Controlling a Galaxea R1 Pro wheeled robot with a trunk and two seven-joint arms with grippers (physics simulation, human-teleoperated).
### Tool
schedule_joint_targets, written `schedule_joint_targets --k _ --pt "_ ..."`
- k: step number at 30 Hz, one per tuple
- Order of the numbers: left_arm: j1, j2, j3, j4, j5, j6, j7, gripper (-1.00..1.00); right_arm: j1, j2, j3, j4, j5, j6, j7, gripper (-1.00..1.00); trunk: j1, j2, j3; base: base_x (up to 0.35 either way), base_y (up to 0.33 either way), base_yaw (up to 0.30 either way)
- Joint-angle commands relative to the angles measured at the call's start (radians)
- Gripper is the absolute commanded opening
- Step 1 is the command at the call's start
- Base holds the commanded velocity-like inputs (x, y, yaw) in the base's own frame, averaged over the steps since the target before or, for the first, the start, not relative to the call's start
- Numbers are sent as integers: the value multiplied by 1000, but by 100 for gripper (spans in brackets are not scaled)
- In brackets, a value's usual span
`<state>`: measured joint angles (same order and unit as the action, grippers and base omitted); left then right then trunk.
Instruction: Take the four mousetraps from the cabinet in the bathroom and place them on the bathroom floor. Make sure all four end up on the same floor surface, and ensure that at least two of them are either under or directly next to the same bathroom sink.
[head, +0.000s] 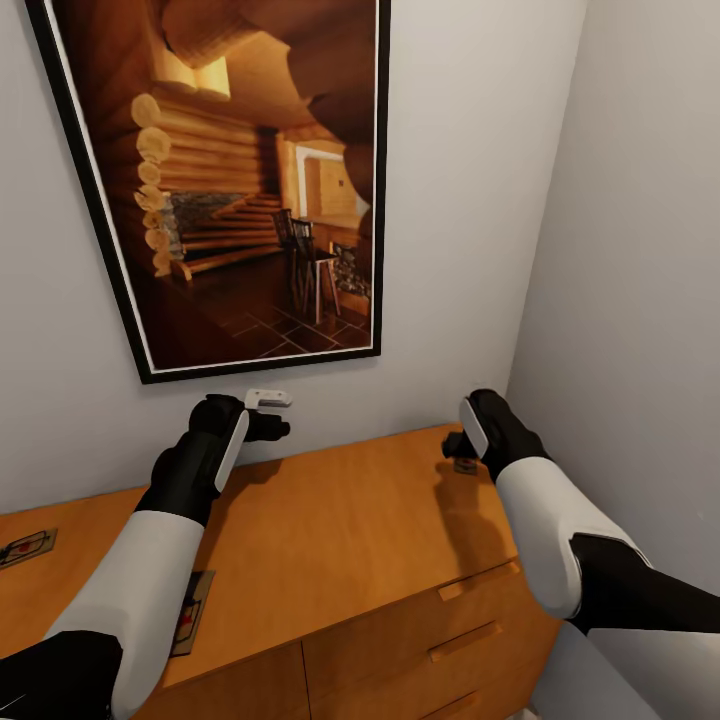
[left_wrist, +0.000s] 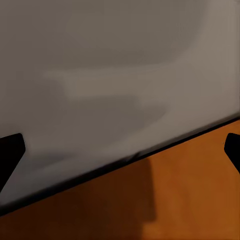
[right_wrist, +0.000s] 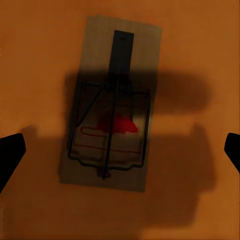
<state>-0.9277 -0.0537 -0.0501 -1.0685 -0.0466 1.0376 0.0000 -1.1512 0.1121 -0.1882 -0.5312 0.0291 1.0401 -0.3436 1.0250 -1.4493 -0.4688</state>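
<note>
The cabinet (head: 330, 530) is an orange-brown chest with a flat top. On that top my right gripper (head: 458, 448) points down, open, over a mousetrap (head: 465, 467). The right wrist view has this mousetrap (right_wrist: 110, 105) lying flat between the spread fingertips (right_wrist: 10, 155), untouched, its red spot and wire bar visible. A second mousetrap (head: 25, 547) lies at the top's far left. Another mousetrap (head: 192, 612) is partly hidden by my left forearm near the front edge. My left gripper (head: 276, 428) hovers open near the back wall, holding nothing; its fingertips (left_wrist: 10, 155) frame wall and cabinet top.
A large framed picture (head: 250, 180) of a log cabin interior hangs on the grey wall behind the cabinet. A side wall (head: 640, 300) stands close to my right arm. Drawer fronts with bar handles (head: 465, 640) face me below the top.
</note>
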Motion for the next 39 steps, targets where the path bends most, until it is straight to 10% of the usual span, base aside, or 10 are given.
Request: schedule_joint_targets --k 1,39 --pt "-1 0 -1 -1 -4 4 0 100 -1 1 -7 -1 3 3 -1 100 0 -1 -1 0 0 0" --pt "-1 0 -1 -1 -3 4 0 100 -1 2 -55 40 2 -42 0 100 0 -1 -1 0 0 0"
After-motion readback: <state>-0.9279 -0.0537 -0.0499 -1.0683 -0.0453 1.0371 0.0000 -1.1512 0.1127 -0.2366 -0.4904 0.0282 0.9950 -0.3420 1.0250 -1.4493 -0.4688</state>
